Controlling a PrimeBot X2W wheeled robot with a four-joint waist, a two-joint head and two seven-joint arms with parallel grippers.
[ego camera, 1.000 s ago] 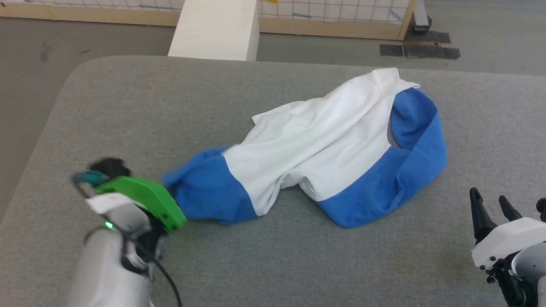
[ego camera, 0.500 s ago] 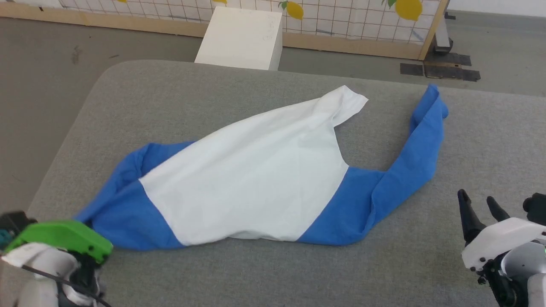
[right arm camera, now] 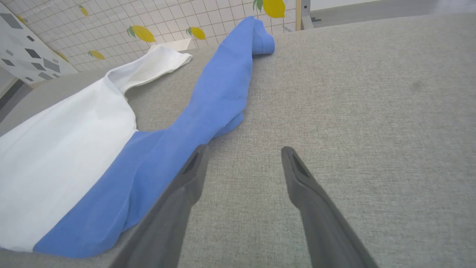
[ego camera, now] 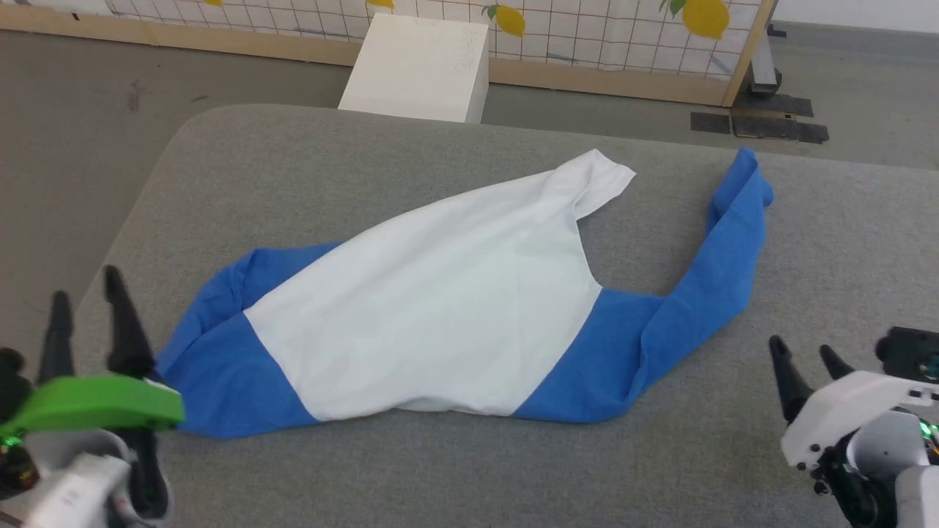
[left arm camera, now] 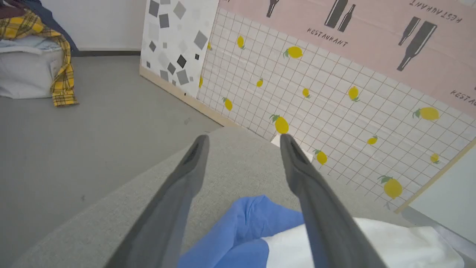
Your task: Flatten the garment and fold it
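**Hands open, garment (ego camera: 440,315) loose on table (ego camera: 330,161)**

Nearest us, we see the left hand (ego camera: 85,286) at the table's near-left edge, fingers spread, gripping nothing, just beside a blue sleeve end. The right hand (ego camera: 799,346) is at near right, also spread and empty, apart from the cloth. Mid-table the garment lies with its white body partly flat, the other blue sleeve trailing far right. Beyond we see a white box (ego camera: 418,66) and a lemon-print panel (ego camera: 587,29).

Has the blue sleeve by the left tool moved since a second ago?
Yes. That sleeve of the garment now lies nearer the left edge of the table, well left of the white box.
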